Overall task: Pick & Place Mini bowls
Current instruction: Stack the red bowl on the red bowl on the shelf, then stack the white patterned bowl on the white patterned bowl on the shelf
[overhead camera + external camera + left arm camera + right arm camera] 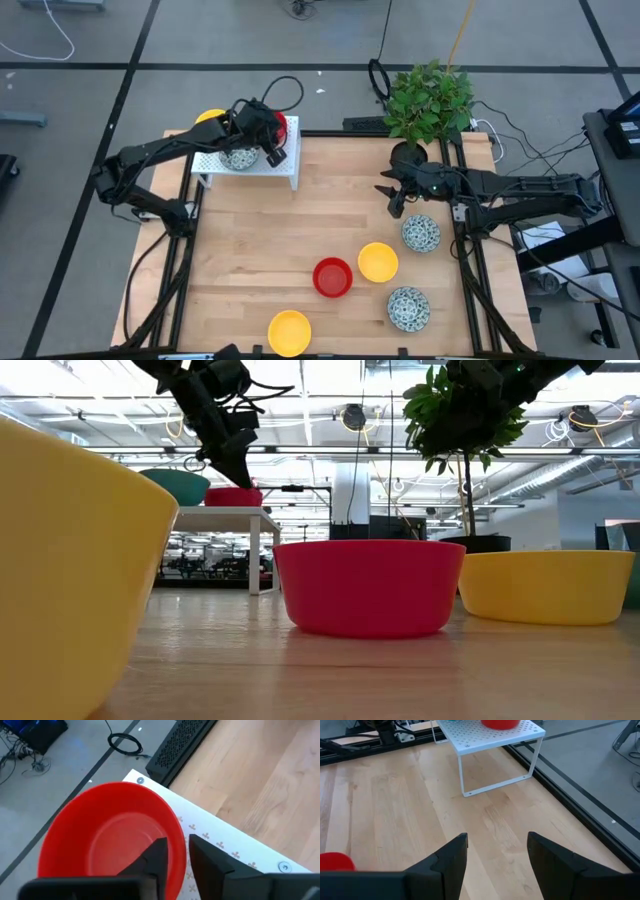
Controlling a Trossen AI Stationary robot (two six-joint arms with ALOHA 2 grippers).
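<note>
No text, label, brand, number or sign can be read in any of the four views: none on the bowls, the white perforated shelf, the arms or the wooden tabletop, and nothing legible in the room behind.

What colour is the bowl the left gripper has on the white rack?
Plain red bowl, rim between the left gripper fingers; the left wrist view shows it best.

Two dark jointed arms, black cables looping along links; left gripper [175,862] fingers matte black, wedge-shaped.
</note>
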